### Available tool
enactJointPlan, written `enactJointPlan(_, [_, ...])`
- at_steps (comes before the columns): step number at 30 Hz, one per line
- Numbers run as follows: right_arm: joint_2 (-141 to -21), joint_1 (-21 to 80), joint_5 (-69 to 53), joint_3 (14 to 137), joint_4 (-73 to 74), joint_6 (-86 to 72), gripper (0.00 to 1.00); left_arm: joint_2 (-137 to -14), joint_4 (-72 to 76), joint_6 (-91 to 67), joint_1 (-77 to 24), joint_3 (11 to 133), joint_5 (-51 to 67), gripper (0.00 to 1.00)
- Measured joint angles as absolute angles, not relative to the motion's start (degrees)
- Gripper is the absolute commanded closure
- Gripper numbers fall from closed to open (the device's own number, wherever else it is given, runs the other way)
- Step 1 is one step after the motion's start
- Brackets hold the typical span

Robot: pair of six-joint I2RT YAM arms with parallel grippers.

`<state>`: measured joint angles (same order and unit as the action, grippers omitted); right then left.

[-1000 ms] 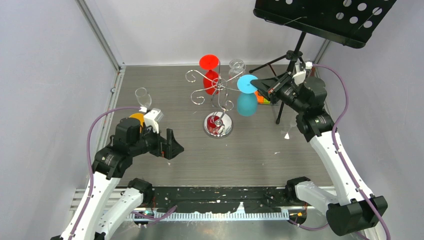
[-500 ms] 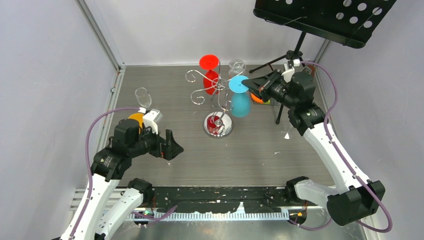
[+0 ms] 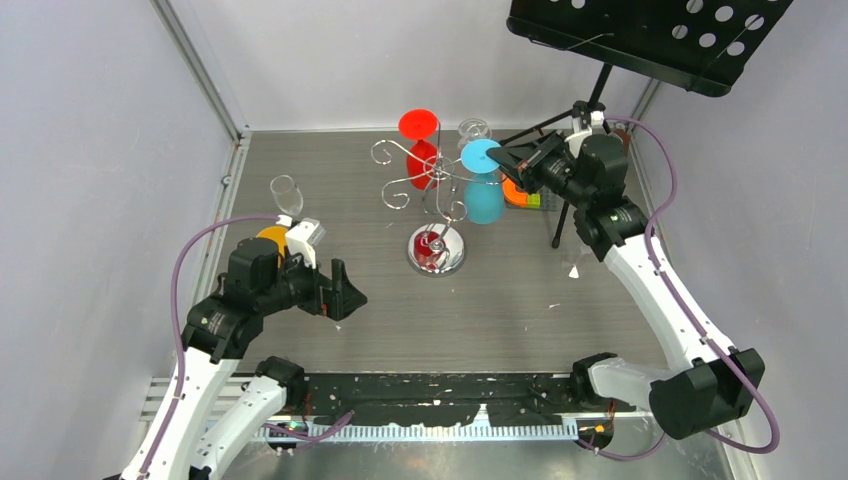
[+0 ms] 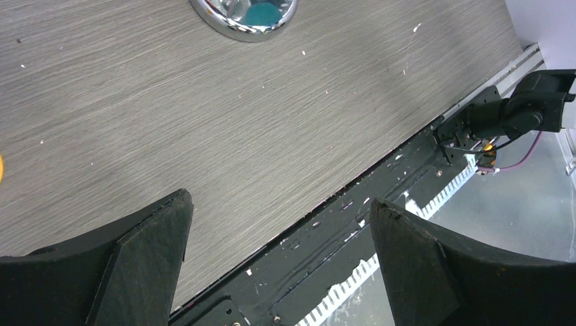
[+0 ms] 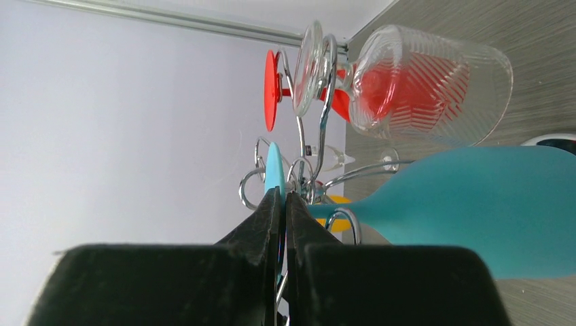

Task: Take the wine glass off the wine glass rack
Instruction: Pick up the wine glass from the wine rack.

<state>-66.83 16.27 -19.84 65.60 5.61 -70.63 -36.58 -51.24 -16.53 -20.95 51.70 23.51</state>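
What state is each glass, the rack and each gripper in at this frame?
wine glass rack, standing upright on table
blue wine glass, upside down by the rack, foot pinched
red wine glass, hanging upside down on rack
ribbed clear glass, hanging upside down on rack
small clear glass, upright, left of rack
left gripper, open, empty
right gripper, shut on blue wine glass's foot

One wine glass rack, one red glass, one blue glass, two clear glasses.
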Motion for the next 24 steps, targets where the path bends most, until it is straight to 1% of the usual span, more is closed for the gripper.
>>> enactJointPlan(12, [-67.3, 12.7, -18.9, 65.3, 4.3, -70.7, 0.94, -36.6, -51.3, -17.0, -20.9, 51.7, 23.1, 0.00])
enactJointPlan(24, [-58.2, 6.9, -20.1, 59.7, 4.4, -70.7, 0.94, -37.6, -51.1, -17.9, -20.9, 51.7, 23.3, 0.00])
